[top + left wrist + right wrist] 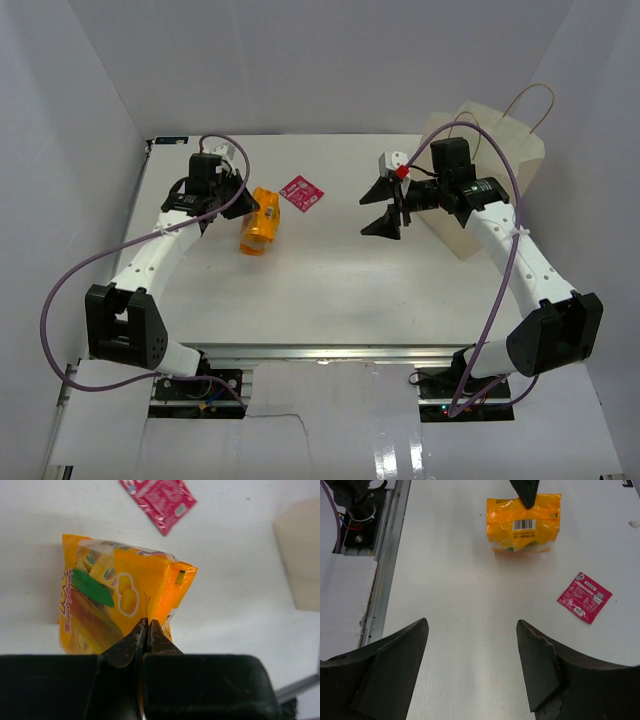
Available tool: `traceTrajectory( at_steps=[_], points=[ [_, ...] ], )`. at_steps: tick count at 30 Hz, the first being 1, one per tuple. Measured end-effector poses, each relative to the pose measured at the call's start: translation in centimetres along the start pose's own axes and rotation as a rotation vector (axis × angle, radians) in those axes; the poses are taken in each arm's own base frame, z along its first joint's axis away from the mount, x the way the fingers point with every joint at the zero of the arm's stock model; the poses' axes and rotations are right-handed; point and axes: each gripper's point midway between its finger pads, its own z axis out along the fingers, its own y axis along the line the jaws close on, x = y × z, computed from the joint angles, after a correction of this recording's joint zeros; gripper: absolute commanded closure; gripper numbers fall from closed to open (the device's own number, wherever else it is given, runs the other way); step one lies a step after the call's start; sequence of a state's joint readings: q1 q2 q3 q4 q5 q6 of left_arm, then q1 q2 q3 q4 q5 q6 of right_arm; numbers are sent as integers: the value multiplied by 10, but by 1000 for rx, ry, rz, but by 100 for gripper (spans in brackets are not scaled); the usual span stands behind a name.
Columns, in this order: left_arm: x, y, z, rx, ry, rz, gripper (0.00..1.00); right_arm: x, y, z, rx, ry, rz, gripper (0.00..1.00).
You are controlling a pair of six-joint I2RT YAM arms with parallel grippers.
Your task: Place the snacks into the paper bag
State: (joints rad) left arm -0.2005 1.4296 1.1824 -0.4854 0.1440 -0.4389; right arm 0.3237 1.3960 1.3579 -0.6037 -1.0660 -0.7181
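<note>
My left gripper (pixel 243 205) is shut on the edge of the orange snack packet (pixel 261 221), which hangs from its tips (pixel 148 625); the packet also shows in the left wrist view (pixel 120 595) and the right wrist view (pixel 523 522). The small pink-red square packet (pixel 301 192) lies flat on the table beyond it, and shows in the wrist views (pixel 160 500) (pixel 585 597). My right gripper (pixel 385 207) is open and empty above the middle of the table (pixel 472 630). The tan paper bag (pixel 500 150) stands at the far right behind my right arm. The teal and purple packets are out of view.
White walls enclose the table on three sides. The metal rail of the table's near edge (pixel 387 565) and the left arm's base (pixel 357 510) show in the right wrist view. A corner of the bag (pixel 300 555) shows in the left wrist view.
</note>
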Motion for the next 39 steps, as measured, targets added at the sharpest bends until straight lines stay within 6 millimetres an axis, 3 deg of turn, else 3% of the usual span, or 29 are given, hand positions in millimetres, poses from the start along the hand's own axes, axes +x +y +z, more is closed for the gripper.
traceTrajectory(
  at_steps=[3, 10, 13, 16, 22, 31, 37, 39],
  points=[
    [2, -26, -1, 129, 38, -44, 100, 0, 8, 6, -52, -24, -96, 15],
    [-17, -84, -18, 401, 55, -52, 100, 5, 30, 27, -164, -78, -270, 14],
    [-19, -105, -27, 505, 57, -33, 100, -7, 26, 37, -169, -115, -289, 15],
    [-14, -121, -34, 580, 81, -10, 100, -15, 9, 44, -131, -134, -268, 15],
    [2, -144, -46, 676, 141, 20, 100, -17, -23, 51, -24, -118, -216, 16],
    [14, -169, -60, 782, 176, 65, 100, -14, -42, 48, 76, -77, -193, 19],
    [18, -177, -67, 831, 190, 80, 100, -8, -43, 50, 69, -61, -159, 34],
    [18, -180, -69, 843, 191, 84, 100, -4, -42, 51, 66, -54, -141, 44]
  ],
)
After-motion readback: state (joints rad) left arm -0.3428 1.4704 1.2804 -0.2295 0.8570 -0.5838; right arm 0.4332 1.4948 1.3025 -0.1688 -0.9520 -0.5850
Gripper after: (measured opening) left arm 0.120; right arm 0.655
